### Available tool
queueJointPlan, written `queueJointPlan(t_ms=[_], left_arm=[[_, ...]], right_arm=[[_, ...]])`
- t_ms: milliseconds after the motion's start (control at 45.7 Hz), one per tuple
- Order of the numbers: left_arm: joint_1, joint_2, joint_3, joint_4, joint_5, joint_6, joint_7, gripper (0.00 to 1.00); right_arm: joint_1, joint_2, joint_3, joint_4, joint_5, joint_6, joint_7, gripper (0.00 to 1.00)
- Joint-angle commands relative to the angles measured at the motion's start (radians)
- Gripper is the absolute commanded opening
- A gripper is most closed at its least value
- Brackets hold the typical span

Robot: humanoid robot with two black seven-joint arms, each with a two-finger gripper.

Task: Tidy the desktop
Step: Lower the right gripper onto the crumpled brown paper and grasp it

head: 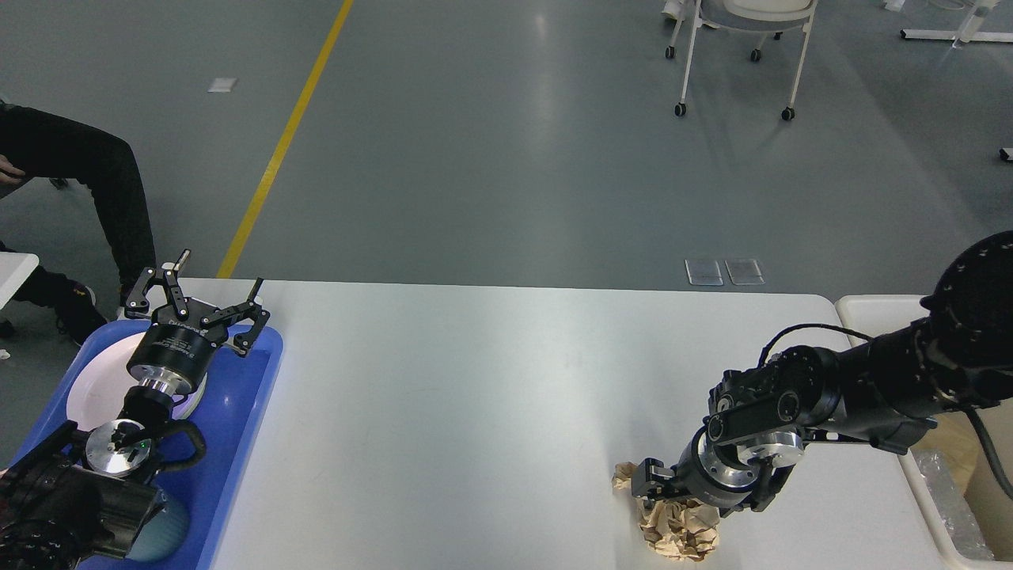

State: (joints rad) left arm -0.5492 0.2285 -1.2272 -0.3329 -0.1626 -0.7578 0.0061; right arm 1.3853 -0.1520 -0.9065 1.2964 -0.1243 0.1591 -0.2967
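The desktop (pixel 491 412) is a wide white tabletop. A crumpled ball of brown paper (pixel 679 532) lies near its front right. My right gripper (pixel 682 500) points down onto the top of the paper. One finger (pixel 650 480) shows at the paper's left edge, while the wrist hides the other. Over at the far left, my left gripper (pixel 199 305) is open and holds nothing, raised above a white plate (pixel 95 388) in a blue tray (pixel 245 396).
A cream-white bin (pixel 870 305) stands off the table's right end, with brown paper and clear plastic inside. A seated person's legs (pixel 119 198) are at the far left. A wheeled chair (pixel 736 55) stands on the floor behind the table.
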Motion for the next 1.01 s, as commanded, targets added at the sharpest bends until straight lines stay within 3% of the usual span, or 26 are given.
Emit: queueJointPlan(t_ms=[0, 306, 481, 613, 656, 744, 919, 985], left_arm=[[0.000, 0.000, 0.000, 0.000, 0.000, 0.000, 0.000, 0.96], [0.000, 0.000, 0.000, 0.000, 0.000, 0.000, 0.000, 0.96], [0.000, 0.000, 0.002, 0.000, 0.000, 0.000, 0.000, 0.96], [0.000, 0.000, 0.000, 0.000, 0.000, 0.000, 0.000, 0.96], [0.000, 0.000, 0.000, 0.000, 0.000, 0.000, 0.000, 0.96], [0.000, 0.000, 0.000, 0.000, 0.000, 0.000, 0.000, 0.96], [0.000, 0.000, 0.000, 0.000, 0.000, 0.000, 0.000, 0.96], [0.000, 0.000, 0.000, 0.000, 0.000, 0.000, 0.000, 0.96]], right_arm=[[-0.020, -0.001, -0.003, -0.002, -0.009, -0.003, -0.001, 1.00], [-0.080, 0.002, -0.003, -0.005, -0.012, -0.114, 0.002, 0.97], [-0.083, 0.009, -0.003, -0.008, -0.190, -0.207, 0.007, 0.78], [-0.078, 0.011, 0.001, 0.006, -0.294, -0.225, 0.007, 0.74], [-0.075, 0.011, 0.001, 0.011, -0.296, -0.225, 0.005, 0.66], [-0.075, 0.009, -0.002, 0.018, -0.294, -0.214, 0.002, 0.18], [-0.080, 0.011, 0.001, 0.021, -0.294, -0.214, 0.002, 0.17], [-0.081, 0.011, 0.000, 0.024, -0.296, -0.214, 0.002, 0.11]])
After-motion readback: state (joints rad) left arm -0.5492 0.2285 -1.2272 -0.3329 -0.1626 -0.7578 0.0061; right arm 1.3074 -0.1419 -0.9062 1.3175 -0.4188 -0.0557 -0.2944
